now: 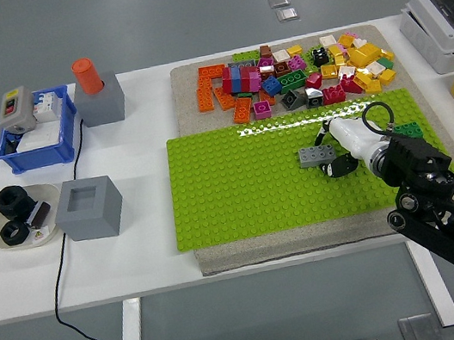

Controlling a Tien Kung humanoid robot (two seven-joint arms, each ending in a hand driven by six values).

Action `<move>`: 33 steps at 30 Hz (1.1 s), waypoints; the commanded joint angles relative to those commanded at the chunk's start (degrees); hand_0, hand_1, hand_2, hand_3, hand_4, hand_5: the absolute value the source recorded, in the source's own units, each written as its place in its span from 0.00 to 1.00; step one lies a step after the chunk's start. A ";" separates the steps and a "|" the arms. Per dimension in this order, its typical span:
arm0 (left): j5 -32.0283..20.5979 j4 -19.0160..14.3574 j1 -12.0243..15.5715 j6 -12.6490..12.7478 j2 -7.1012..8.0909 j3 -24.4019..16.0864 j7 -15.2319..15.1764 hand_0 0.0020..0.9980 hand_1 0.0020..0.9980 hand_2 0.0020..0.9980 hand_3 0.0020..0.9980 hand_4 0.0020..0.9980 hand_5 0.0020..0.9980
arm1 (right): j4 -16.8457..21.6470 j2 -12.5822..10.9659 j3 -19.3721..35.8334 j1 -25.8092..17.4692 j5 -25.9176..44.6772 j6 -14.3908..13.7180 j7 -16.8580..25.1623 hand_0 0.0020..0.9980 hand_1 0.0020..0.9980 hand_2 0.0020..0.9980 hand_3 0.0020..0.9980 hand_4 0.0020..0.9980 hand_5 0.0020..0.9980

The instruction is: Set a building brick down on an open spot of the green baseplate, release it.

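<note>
the right hand reaches in over the green baseplate, its fingers loosely open just right of a grey brick that sits on the baseplate's studs, though contact cannot be told. beyond the baseplate lies a pile of loose bricks; no writing on the tabletop can be read.

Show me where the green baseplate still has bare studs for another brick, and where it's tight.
The green studded baseplate is bare across its whole left and middle, from the left edge to the small grey brick. It is crowded on the right, around the right hand and a green brick; the loose brick pile lines the far edge.
</note>
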 joint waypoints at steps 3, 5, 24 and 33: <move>-0.05 0.00 0.00 0.04 0.00 0.02 -0.04 0.61 0.65 0.65 0.83 0.95 0.62 | -0.03 -0.01 0.14 -0.04 0.03 -0.14 0.11 1.00 0.94 0.97 0.68 0.75 0.17; -0.05 0.00 0.00 0.06 -0.01 0.02 -0.05 0.61 0.65 0.65 0.83 0.95 0.62 | -0.05 -0.06 0.28 -0.08 0.03 -0.20 0.16 1.00 0.94 0.97 0.68 0.75 0.17; -0.83 0.00 0.61 -0.21 -0.26 0.50 0.00 0.61 0.65 0.65 0.83 0.95 0.62 | 12.25 -9.14 -1.34 -1.31 12.52 -0.35 3.12 1.00 0.95 0.97 0.68 0.77 0.22; -0.56 0.00 0.48 -0.12 -0.29 0.37 -0.06 0.61 0.65 0.65 0.83 0.95 0.61 | 10.77 -8.13 -3.64 -0.06 13.08 -0.09 3.38 1.00 0.95 0.97 0.67 0.74 0.36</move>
